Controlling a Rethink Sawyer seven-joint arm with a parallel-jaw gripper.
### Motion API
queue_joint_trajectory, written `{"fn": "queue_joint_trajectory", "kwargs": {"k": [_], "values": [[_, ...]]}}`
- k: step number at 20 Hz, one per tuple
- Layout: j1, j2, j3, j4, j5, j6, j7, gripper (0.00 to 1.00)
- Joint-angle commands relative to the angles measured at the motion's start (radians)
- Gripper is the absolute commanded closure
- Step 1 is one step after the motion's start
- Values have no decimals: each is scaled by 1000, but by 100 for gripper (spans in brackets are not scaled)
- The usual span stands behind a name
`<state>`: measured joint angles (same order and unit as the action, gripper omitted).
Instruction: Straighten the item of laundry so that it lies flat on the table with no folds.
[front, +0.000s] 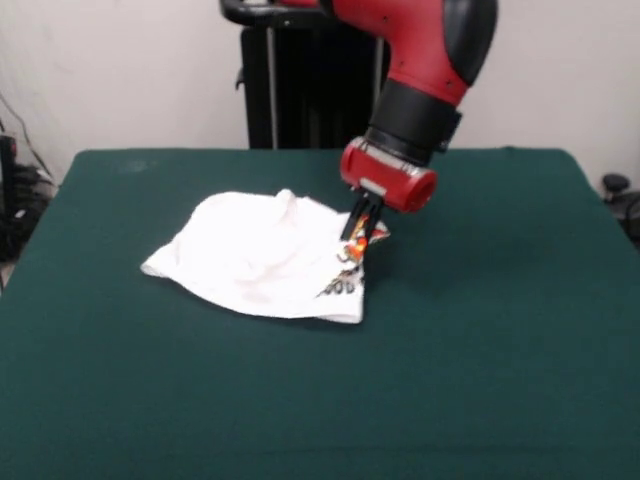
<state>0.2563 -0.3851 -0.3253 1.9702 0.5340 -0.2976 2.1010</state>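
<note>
The gripper (358, 228) comes down from the red and black arm (425, 60) with its black fingers pinched together on the right-hand edge of the white garment (262, 258), just by the red and orange print. From there the garment spreads to the picture's left in a rumpled heap with a raised fold on top, black lettering showing on its turned-up right edge. It lies near the middle of the dark green tabletop (500, 350).
</note>
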Motion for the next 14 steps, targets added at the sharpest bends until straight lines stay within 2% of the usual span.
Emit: {"fn": "queue_joint_trajectory", "kwargs": {"k": [1,3,6,14], "values": [[297,-38,-281,-52,166,496,139,100],[322,-58,-322,-98,123,618,205,100],[321,-117,-316,-139,75,738,261,100],[317,-241,-262,-145,71,853,278,100]]}}
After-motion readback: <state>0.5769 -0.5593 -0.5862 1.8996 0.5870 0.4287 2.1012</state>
